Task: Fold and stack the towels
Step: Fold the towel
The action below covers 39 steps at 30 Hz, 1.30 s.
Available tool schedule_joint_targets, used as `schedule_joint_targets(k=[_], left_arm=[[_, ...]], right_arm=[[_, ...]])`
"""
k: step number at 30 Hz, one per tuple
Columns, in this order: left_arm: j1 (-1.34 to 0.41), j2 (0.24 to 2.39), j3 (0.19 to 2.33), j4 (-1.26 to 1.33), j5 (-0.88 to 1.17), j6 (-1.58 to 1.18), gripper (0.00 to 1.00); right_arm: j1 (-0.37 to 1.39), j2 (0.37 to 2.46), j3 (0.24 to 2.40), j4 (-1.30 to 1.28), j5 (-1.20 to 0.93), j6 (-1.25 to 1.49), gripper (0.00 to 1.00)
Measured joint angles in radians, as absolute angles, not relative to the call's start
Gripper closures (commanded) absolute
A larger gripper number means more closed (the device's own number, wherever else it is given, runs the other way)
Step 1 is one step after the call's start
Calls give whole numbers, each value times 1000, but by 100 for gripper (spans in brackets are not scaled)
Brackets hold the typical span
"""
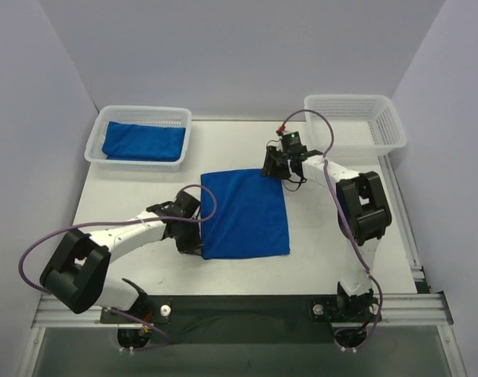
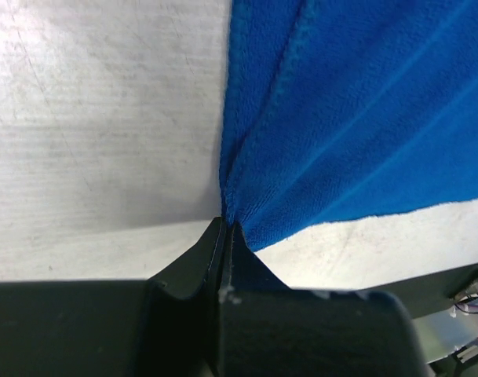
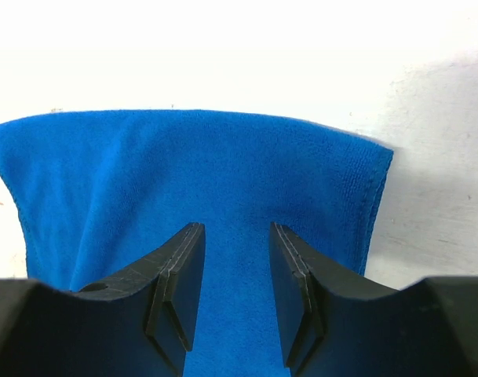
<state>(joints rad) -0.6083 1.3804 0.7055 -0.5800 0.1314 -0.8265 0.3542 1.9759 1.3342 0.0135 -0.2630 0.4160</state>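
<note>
From above, the towel point(image 1: 245, 214) lies spread flat mid-table point(image 1: 129, 196), with the left gripper point(image 1: 198, 245) at its near-left corner and the right gripper point(image 1: 271, 167) at its far-right corner. A second towel point(image 1: 144, 141) sits in the left basket point(image 1: 144, 110), and the right basket point(image 1: 356, 129) holds nothing. With only one corner held, a pull by the left arm would likely drag the whole cloth or wrinkle it. In the left wrist view, the left gripper point(image 2: 225, 236) is clamped tight on the towel point(image 2: 364, 118) at its very corner, where creases fan out. So thin a bite could slip and skew the fold. In the right wrist view, the right gripper point(image 3: 235, 275) stands with jaws apart over the towel point(image 3: 223, 173), with nothing pinched between them. If a fingertip snags the terry as it lifts away, the far edge could ruck up.
</note>
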Motion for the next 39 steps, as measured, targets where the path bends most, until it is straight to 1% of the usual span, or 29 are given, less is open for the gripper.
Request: schedule_joint_targets(k=[4, 7, 11, 16, 19, 20, 26, 36, 39], left_arm=[[-608, 1428, 706, -551, 120, -826, 100], [-608, 1429, 706, -541, 116, -826, 100], [-608, 1411, 705, -538, 101, -826, 100], [-608, 1365, 705, -530, 85, -827, 100], [-609, 1363, 705, -528, 86, -827, 99], [-609, 1363, 705, -528, 86, -827, 99], [-610, 1360, 704, -530, 86, -828, 99], [-610, 1355, 698, -535, 99, -834, 98], [-610, 1354, 677, -539, 105, -833, 96]], right_arm=[[356, 1964, 1300, 13, -269, 402, 61], [362, 1915, 1238, -19, -266, 383, 61], [379, 1810, 1158, -72, -258, 365, 61], [430, 1615, 1013, -116, -219, 373, 62], [462, 1504, 934, -166, -195, 383, 67], [472, 1470, 905, -176, -193, 390, 74], [533, 1326, 757, -254, -185, 449, 80], [559, 1309, 641, -267, -189, 528, 82], [559, 1309, 611, -266, -190, 543, 82]])
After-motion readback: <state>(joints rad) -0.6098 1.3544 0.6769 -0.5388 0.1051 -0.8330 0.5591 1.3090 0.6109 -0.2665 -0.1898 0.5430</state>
